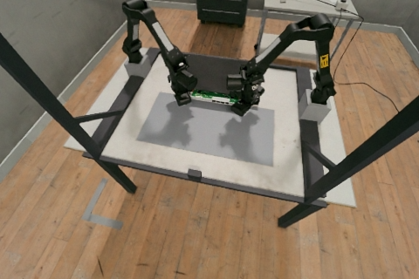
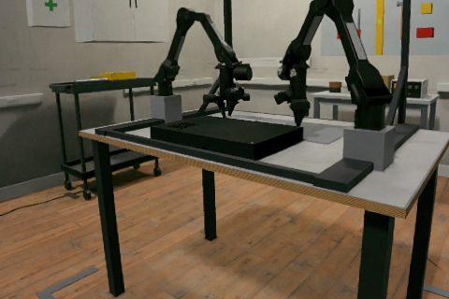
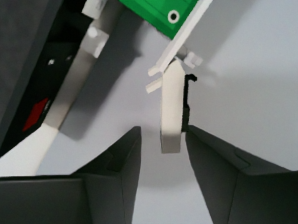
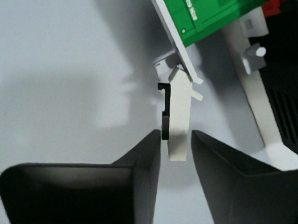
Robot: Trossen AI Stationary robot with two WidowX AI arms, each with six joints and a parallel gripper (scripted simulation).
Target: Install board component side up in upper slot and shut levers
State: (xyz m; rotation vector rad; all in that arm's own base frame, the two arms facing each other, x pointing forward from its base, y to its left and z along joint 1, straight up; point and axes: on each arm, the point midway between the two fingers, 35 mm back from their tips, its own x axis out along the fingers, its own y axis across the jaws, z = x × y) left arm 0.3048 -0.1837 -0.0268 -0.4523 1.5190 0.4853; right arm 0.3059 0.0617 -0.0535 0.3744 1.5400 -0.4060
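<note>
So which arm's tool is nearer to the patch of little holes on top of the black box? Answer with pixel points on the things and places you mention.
The right one: its tool (image 1: pixel 240 109) (image 2: pixel 227 115) (image 4: pixel 176 132) is near the holes' (image 2: pixel 184 125) end; the left tool (image 1: pixel 183 101) (image 2: pixel 298 121) (image 3: pixel 163 132), the far end.

A green cross sign (image 2: pixel 50 5) marks the white wall box (image 2: pixel 36 6); printing on the board (image 4: pixel 207 15) is illegible.
</note>
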